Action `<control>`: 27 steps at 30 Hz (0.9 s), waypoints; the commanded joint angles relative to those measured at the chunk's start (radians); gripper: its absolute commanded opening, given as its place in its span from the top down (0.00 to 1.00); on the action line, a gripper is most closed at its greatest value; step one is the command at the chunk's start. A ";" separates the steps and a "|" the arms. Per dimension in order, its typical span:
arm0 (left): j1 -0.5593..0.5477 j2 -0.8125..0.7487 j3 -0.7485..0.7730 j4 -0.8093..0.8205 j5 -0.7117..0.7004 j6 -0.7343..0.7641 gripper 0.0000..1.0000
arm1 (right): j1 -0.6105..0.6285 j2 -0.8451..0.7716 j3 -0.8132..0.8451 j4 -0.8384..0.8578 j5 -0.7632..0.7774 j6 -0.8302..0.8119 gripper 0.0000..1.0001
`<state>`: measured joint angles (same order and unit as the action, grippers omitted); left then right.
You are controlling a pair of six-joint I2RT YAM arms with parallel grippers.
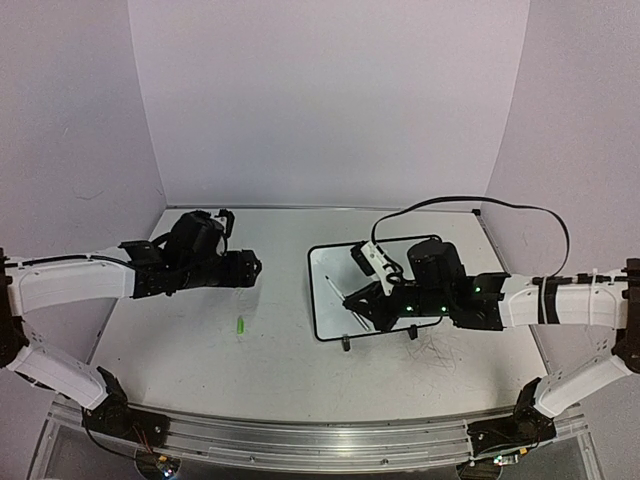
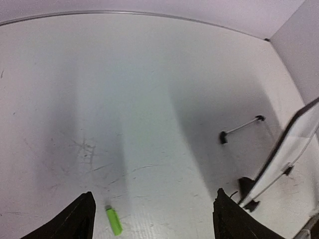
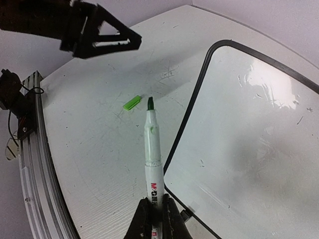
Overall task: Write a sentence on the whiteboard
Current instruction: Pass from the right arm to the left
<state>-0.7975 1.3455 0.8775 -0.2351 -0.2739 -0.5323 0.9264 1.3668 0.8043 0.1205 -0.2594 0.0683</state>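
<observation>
The right gripper (image 3: 155,213) is seen clamped tight on the lower barrel of a white marker (image 3: 152,149), whose uncapped green tip is pointed away from the fingers. The marker is held above the left edge of the whiteboard (image 3: 249,149), its tip reaching just past the black frame. The whiteboard is set on the table (image 1: 200,370) in front of the right arm, with its two black clip feet (image 1: 347,343) at its near edge. Glare and a few faint smudges are shown on its glossy white surface.

The jaws of the left gripper (image 2: 154,219) are spread wide, and nothing is held between them. This gripper is kept above the table, well to the left of the whiteboard. A small green cap (image 1: 241,325) is found lying on the tabletop below it, also left of the whiteboard and apart from its frame.
</observation>
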 commanded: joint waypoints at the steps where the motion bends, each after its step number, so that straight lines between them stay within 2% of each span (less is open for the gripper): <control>1: 0.000 -0.067 0.089 -0.012 0.329 0.008 0.16 | 0.004 0.047 0.020 0.030 -0.039 -0.014 1.00; 3: -0.001 -0.054 0.113 0.008 0.523 -0.004 0.16 | 0.008 0.061 0.029 0.027 -0.052 -0.022 1.00; 5: -0.003 -0.044 0.124 0.041 0.647 -0.029 0.16 | 0.014 0.073 0.035 0.026 -0.063 -0.030 1.00; 12: -0.029 -0.030 0.075 0.189 0.859 -0.127 0.16 | 0.058 0.083 0.054 0.018 -0.078 -0.060 1.00; 17: -0.097 0.052 0.080 0.229 0.904 -0.139 0.20 | 0.085 0.081 0.065 0.024 -0.079 -0.059 1.00; 27: -0.129 0.115 0.092 0.230 0.892 -0.158 0.42 | 0.120 0.055 0.068 0.027 -0.058 -0.101 1.00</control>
<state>-0.9203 1.4468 0.9535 -0.0574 0.6004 -0.6815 1.0350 1.4475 0.8368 0.1146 -0.3271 -0.0092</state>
